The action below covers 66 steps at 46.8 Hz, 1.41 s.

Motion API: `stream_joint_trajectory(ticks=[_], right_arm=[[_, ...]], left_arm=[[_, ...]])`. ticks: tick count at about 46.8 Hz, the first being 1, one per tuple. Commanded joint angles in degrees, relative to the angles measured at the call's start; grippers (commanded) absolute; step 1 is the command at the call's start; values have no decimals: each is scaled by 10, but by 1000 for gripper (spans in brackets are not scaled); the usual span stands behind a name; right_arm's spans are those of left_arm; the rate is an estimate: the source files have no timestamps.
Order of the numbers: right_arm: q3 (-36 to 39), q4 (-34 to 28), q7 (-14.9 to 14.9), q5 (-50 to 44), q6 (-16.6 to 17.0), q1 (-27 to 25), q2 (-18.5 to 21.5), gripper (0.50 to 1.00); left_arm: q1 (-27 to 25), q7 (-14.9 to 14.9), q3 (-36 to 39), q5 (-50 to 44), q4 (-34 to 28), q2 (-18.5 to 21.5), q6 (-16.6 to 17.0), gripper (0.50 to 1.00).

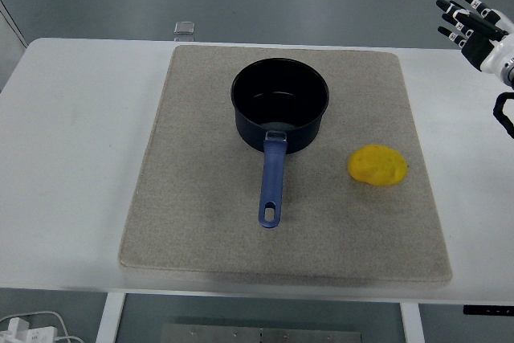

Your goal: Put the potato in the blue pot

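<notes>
A yellow potato (377,165) lies on the grey mat (201,198), to the right of the pot. The dark blue pot (279,104) stands upright near the mat's middle back, empty, its blue handle (272,181) pointing toward the near edge. My right hand (471,25) hovers at the far right edge of the picture, well above and to the right of the potato, fingers spread and holding nothing. The left arm does not show.
A small clear block (185,29) sits beyond the white table's back edge, just behind the mat's back left corner. White cables and a plug (24,328) lie on the floor at the bottom left.
</notes>
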Motion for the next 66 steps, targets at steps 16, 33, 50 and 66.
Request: stream_joint_trajectory(ticks=[16,33,50,66], right_arm=[[-2,76,33,-79,-5,6,-57,944],[-12,254,99,-338,-57,-14,-149,942],[-33,425,156,-641,-51,-63,-317,940],[-126,498,182,-668,-43,-66,-362,940]], left_arm=[[0,0,-1,0,0,0,0,1000],[0,0,0,0,0,0,0,1000],[0,0,0,0,0,0,0,1000],[0,0,0,0,0,0,0,1000]])
